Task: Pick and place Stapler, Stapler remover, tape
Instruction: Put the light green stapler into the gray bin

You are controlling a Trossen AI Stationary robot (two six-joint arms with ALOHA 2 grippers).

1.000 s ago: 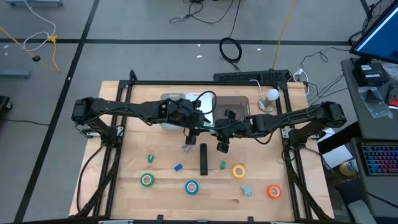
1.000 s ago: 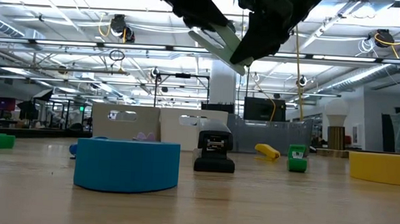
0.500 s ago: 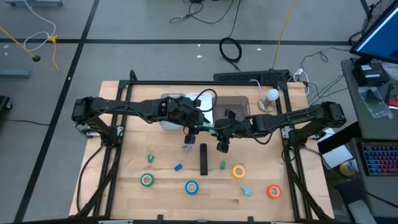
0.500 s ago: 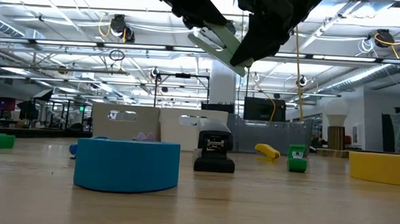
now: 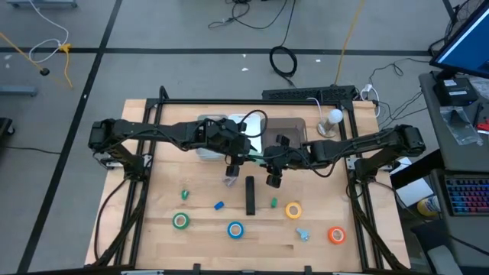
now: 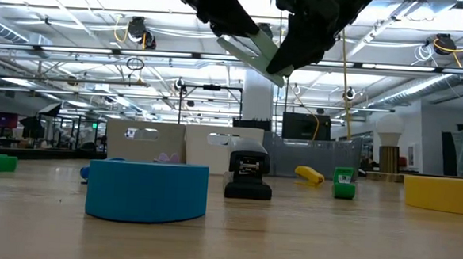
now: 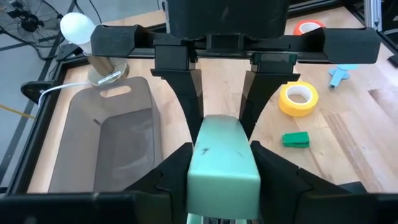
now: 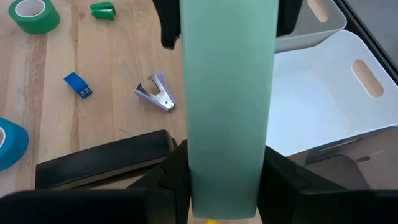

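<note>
A pale green stapler (image 5: 255, 157) hangs in the air over the table's middle, between my two grippers; the low view shows the stapler (image 6: 254, 53) tilted, high above the wood. My left gripper (image 5: 234, 163) is shut on one end, my right gripper (image 5: 273, 176) on the other. Below them a black stapler (image 5: 250, 195) and a purple stapler remover (image 5: 231, 181) lie flat on the table. Green tape (image 5: 180, 221), blue tape (image 5: 235, 229), yellow tape (image 5: 293, 210) and orange tape (image 5: 336, 235) lie flat near the near edge. My left gripper pinches the pale green stapler's near end (image 7: 222, 163) between its two fingers (image 7: 176, 169), the fingers lying across its length. The stapler is lifted clear of the table and tilted. My right gripper pinches the stapler's other end (image 8: 227, 163) between its two fingers (image 8: 277, 175), also across its length. The long body (image 8: 227, 74) runs away from it toward the left gripper, clear of the table.
A white bin (image 5: 211, 136) and a grey see-through bin (image 5: 284, 131) stand side by side at the far middle, a lamp bulb (image 5: 334, 118) to their right. Small green clips (image 5: 184, 195) (image 5: 274, 202), a blue one (image 5: 219, 205) and a light-blue remover (image 5: 303, 234) lie scattered.
</note>
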